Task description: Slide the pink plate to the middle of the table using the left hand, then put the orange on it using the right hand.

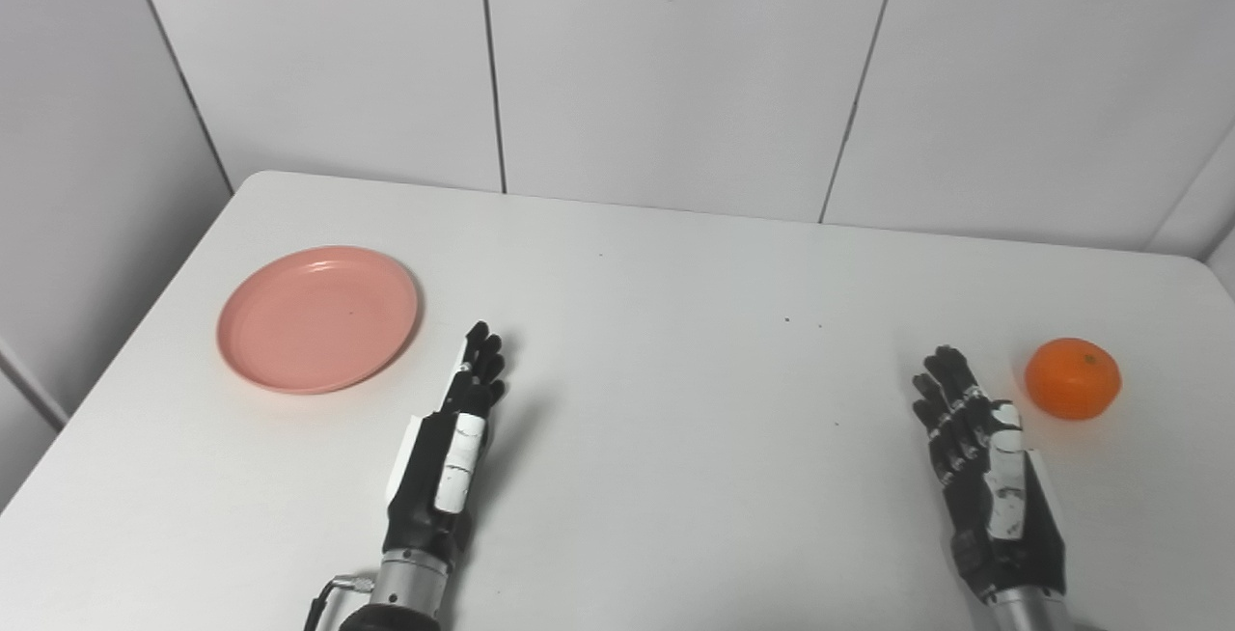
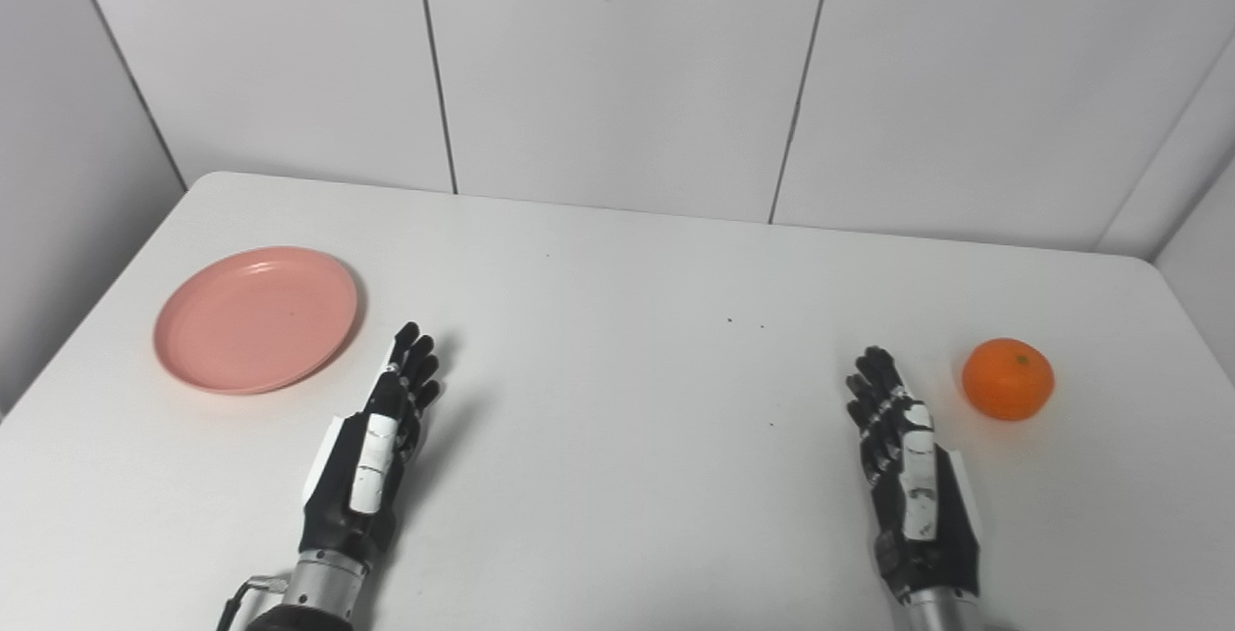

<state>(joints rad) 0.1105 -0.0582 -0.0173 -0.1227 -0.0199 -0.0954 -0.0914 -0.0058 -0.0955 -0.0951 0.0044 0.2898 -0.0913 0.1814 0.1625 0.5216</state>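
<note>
— Looking at the table (image 1: 675, 284), where does the pink plate (image 1: 318, 318) sit?

— Near the left edge, a little toward the far left corner, flat and empty, well away from the middle. It is round and shallow with a low raised rim, so it has no long axis to line up with.

— And which hand is nearer to it?

— The left hand (image 1: 453, 438). It is just right of the plate and slightly nearer the front edge, not touching it; the plate is ahead and to the left of its fingertips. Its fingers are stretched out straight and close together, holding nothing.

— So the slide would go rightward?

— I judge so: the hand has to get onto or beyond the plate first, then draw it toward the centre.

— The orange (image 1: 1072, 378)?

— Close to the right edge, round, bright and glossy with a small dark stem mark on top. The right hand (image 1: 984, 467) is just left of it, apart from it, fingers extended and empty. Nothing has started yet, by the look of things.
</note>
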